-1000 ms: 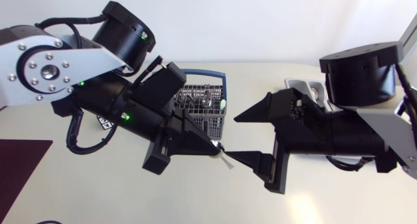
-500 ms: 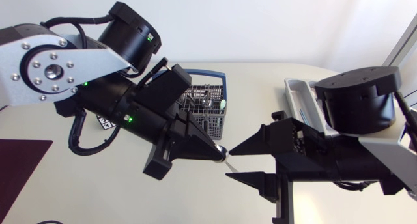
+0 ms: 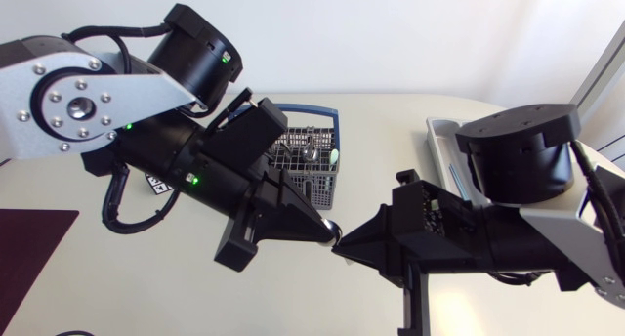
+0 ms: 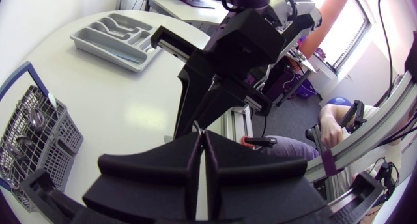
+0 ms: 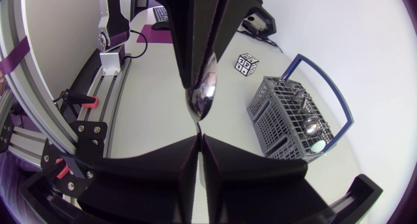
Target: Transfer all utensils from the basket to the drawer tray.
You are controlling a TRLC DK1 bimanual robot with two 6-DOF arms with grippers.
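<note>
A dark red mat (image 3: pixel 29 253) lies on the pale table (image 3: pixel 195 297) at its near left corner.

Just past it, over the middle of the table, your two grippers meet tip to tip in the air. Your left gripper (image 3: pixel 324 231) comes in from the left and slopes down toward the centre. Your right gripper (image 3: pixel 344 246) comes in from the right and points back at it. Between them is a shiny metal spoon (image 5: pixel 201 94), lifted clear of the table.

In the right wrist view, the left gripper's two wedge fingers are drawn in close on either side of the spoon's bowl and pinch it. The spoon's narrow end runs into the thin slit between the right gripper's own fingers, which are closed almost together on it. Both grippers have hold of the same spoon. In the left wrist view its fingers show only a narrow slit, and the spoon itself cannot be made out there.

Farther back, behind your left arm, a small black-and-white patterned cube (image 5: pixel 247 64) sits on the table. Beside it stands the grey wire basket (image 3: pixel 311 109) with its blue handle. Metal utensils (image 3: pixel 311 152) are in it, and one pale green tip (image 3: pixel 333 157) shows at the basket's edge.

At the far right of the table, well apart from the basket, is the grey drawer tray (image 3: pixel 439 131), partly hidden behind your right arm. Its compartments hold some cutlery.
</note>
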